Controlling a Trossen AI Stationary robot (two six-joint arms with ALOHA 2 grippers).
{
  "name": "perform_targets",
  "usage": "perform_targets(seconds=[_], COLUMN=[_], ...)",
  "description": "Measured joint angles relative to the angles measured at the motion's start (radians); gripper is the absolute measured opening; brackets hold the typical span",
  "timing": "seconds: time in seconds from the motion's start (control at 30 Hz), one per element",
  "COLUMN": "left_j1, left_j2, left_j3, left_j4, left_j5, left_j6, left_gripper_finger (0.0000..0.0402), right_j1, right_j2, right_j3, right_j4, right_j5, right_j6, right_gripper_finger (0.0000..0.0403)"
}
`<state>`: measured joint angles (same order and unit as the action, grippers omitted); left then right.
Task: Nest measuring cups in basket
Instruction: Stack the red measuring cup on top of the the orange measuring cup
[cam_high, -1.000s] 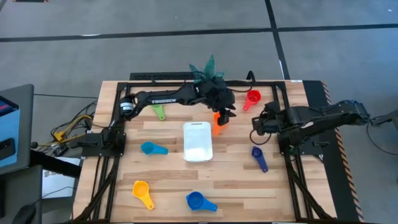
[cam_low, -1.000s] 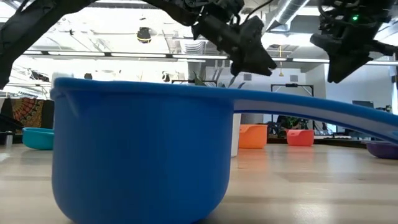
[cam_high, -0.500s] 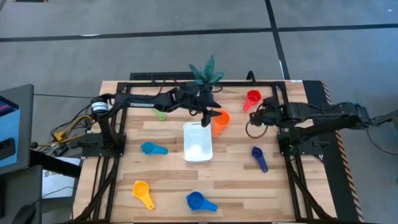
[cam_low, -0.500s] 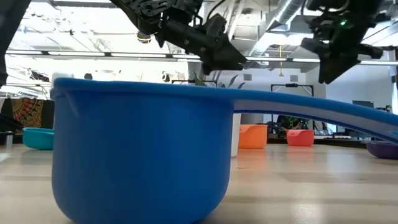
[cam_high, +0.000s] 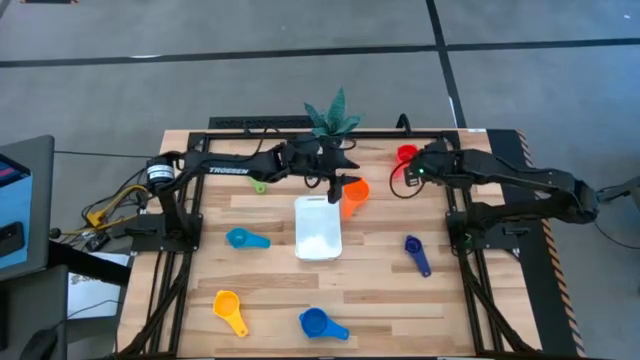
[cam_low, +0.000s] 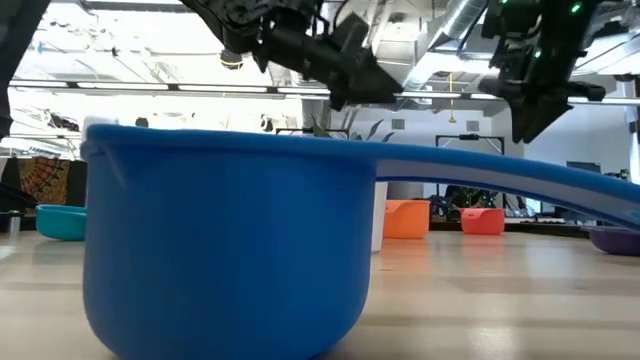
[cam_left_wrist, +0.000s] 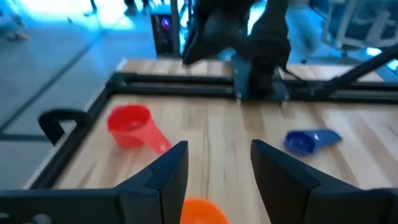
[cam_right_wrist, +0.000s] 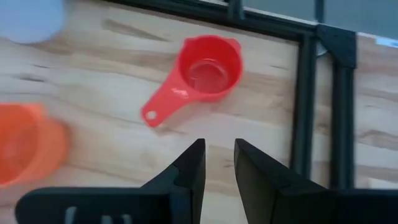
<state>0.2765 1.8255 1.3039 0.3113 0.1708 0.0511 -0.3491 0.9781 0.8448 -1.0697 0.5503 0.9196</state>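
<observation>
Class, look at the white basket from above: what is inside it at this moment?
Nothing shows inside the white basket; its visible floor is bare. The orange cup sits on the table beside its far right corner. The left gripper covers the basket's far right corner.

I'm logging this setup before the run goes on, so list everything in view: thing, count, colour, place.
measuring cups: seven; green back left, red back right, orange right of the basket, light blue left of it, navy right side, yellow and blue near the front edge
basket: one, white, table centre
plant: one, green, back edge
table: one, light wood with black frame
left gripper: open, empty, above the orange cup
right gripper: open, empty, by the red cup
</observation>
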Motion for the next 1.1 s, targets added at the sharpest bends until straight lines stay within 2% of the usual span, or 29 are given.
perform_targets(seconds=[0.1,0.2,0.37,0.5,0.53,0.7,0.83,0.93,1.1], left_j1=[0.019,0.027,0.021,0.020,0.021,0.026,0.025,0.024,0.024], left_j2=[0.065,0.116,0.137,0.192,0.211,0.368,0.508,0.590,0.691], left_j3=[0.064,0.102,0.107,0.142,0.158,0.356,0.528,0.641,0.760], left_j4=[0.002,-0.006,0.015,0.125,0.101,0.012,-0.050,-0.109,-0.187], left_j5=[0.026,0.008,-0.070,-0.093,-0.086,-0.072,-0.083,-0.100,-0.150], left_j6=[-0.022,-0.032,-0.034,-0.038,-0.051,-0.056,-0.082,-0.099,-0.100], left_gripper_finger=[0.0162,0.0162,0.0162,0.0162,0.0162,0.0162,0.0162,0.0162,0.0164], right_j1=[-0.007,-0.068,-0.162,-0.168,-0.165,-0.156,-0.155,-0.155,-0.149], right_j2=[-0.012,0.015,0.069,0.035,0.016,-0.052,-0.077,-0.100,-0.146], right_j3=[0.000,0.000,0.000,0.000,0.000,-0.007,-0.043,-0.078,-0.128], right_j4=[0.031,0.093,0.145,0.112,0.098,0.083,0.077,0.080,0.093], right_j5=[0.035,0.051,0.007,-0.003,-0.006,-0.011,-0.076,-0.086,-0.087], right_j6=[0.018,-0.027,-0.156,-0.174,-0.168,-0.146,-0.158,-0.157,-0.142], right_gripper_finger=[0.0108,0.0108,0.0108,0.0108,0.0108,0.0108,0.0108,0.0108,0.0108])
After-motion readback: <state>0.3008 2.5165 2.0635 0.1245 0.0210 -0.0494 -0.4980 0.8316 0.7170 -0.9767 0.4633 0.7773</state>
